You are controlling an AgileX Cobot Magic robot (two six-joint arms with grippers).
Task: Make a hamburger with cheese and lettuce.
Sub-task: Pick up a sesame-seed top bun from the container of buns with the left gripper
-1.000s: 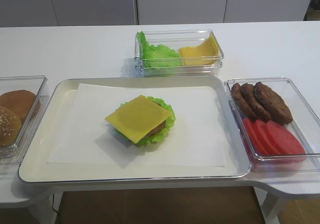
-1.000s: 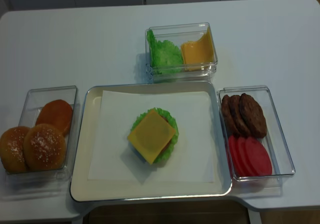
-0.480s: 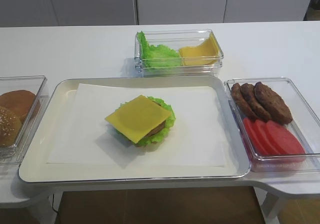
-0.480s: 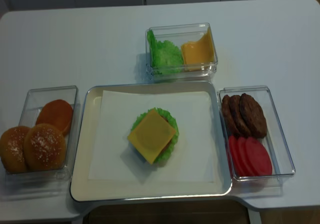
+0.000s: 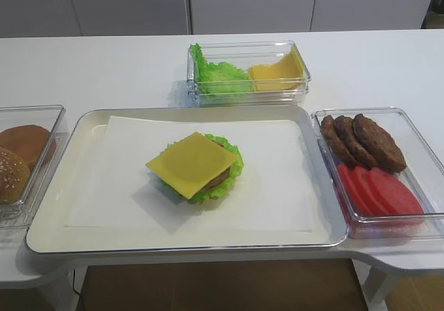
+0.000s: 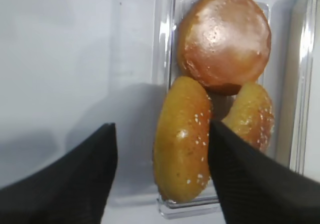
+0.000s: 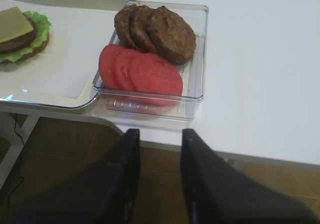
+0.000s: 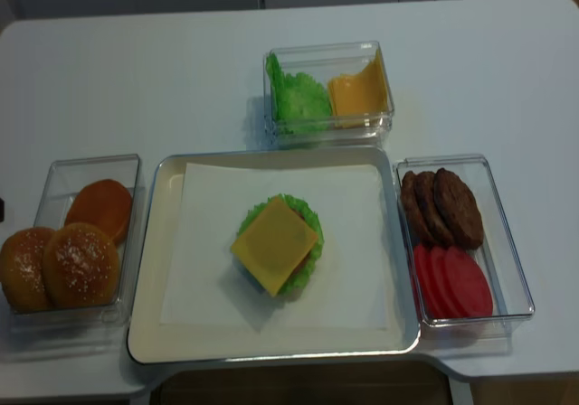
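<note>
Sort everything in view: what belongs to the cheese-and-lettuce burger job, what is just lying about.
Belongs:
- hamburger on the tray
- cheese on top
- lettuce fringe
- sesame buns, for the missing top

Lying about:
- tomato slices
- spare patties
- spare lettuce heap
- cheese pile

Lighting: bright, even, from overhead. Shadows: soft, one left of the hamburger [image 5: 196, 165] on the paper [image 5: 277, 179]. Glare: glossy bun [image 6: 224, 40], clear box [image 6: 165, 44] walls. Blur: dark fingers [image 6: 60, 184] in both wrist views; realsense view slightly soft.

cheese [image 5: 192, 163] atop hamburger [image 5: 208, 175] on tray [image 5: 76, 217]
</note>
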